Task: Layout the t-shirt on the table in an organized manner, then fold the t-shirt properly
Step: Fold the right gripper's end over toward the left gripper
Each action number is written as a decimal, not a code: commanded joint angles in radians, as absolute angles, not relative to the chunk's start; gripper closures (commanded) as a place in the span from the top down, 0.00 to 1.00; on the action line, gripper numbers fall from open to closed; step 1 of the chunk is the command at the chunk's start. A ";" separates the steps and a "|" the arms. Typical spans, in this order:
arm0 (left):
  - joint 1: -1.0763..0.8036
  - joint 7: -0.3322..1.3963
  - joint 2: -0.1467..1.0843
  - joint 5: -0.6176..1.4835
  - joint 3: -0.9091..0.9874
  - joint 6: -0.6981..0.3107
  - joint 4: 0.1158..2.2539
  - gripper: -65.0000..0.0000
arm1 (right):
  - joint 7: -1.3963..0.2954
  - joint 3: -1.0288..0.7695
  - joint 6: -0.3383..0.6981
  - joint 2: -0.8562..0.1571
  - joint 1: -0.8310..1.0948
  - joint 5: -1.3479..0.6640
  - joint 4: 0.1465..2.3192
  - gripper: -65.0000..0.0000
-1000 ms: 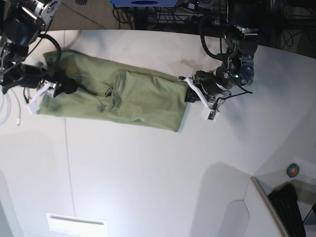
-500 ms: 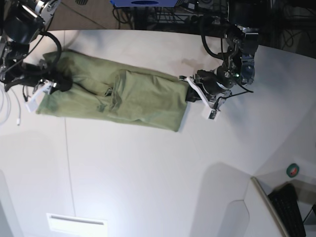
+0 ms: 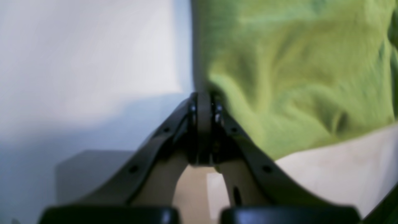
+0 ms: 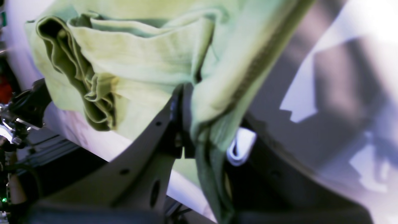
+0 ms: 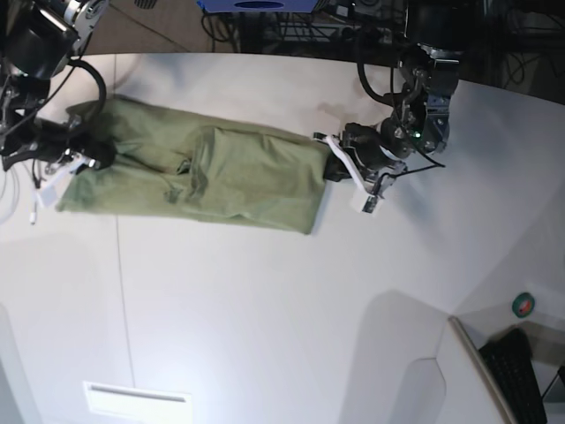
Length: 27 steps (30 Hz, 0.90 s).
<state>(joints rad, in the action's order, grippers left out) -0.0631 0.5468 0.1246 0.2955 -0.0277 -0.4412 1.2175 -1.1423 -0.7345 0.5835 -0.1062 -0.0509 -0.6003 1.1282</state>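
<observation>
Across the far half of the table (image 5: pixel 265 318), lying as a long olive band: the t-shirt (image 5: pixel 190 172), already folded lengthwise, long axis running side to side in the base view and tilting slightly nearer toward that view's right. Bunched pleats near the middle, not yet flat.

At the band's right end in the base view, the left gripper (image 5: pixel 334 164), jaws pressed fully together; in its wrist view, cloth edge touching the closed tips, but whether any fabric is pinched between them cannot be told. At the opposite end, the right gripper (image 5: pixel 86 157), clamped on a gathered fold of the shirt, cloth visibly trapped between the jaws in its wrist view.

One arm at each short end, then, with the shirt stretched between them and neither nearer its middle. Judged as the tensioning step before the crosswise fold: next move likely to need both ends drawn apart along the long axis, or one end carried over toward the other. Risk of the left end slipping free if not truly gripped.
</observation>
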 commanded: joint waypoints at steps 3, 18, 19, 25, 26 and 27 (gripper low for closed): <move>-0.053 0.556 0.124 0.297 -0.064 -0.441 1.230 0.00 | -1.127 -0.645 0.581 -0.128 -0.039 -0.625 1.280 0.00; -0.022 0.556 0.085 0.297 -0.074 -0.440 1.230 0.00 | -1.130 -0.298 0.300 -0.122 0.084 -0.630 1.755 0.00; -0.022 0.556 0.079 0.297 -0.074 -0.440 1.230 0.00 | -1.130 -0.271 0.289 -0.122 0.090 -0.630 1.773 0.00; -0.022 0.556 0.074 0.297 -0.074 -0.440 1.230 0.00 | -1.121 -0.157 0.208 -0.093 0.091 -0.628 1.794 0.00; -0.022 0.556 0.074 0.297 -0.076 -0.440 1.230 0.00 | -1.121 -0.145 0.196 -0.085 0.090 -0.628 1.794 0.00; -0.022 0.556 0.074 0.297 -0.076 -0.440 1.230 0.00 | -1.121 -0.133 0.182 -0.077 0.087 -0.628 1.794 0.00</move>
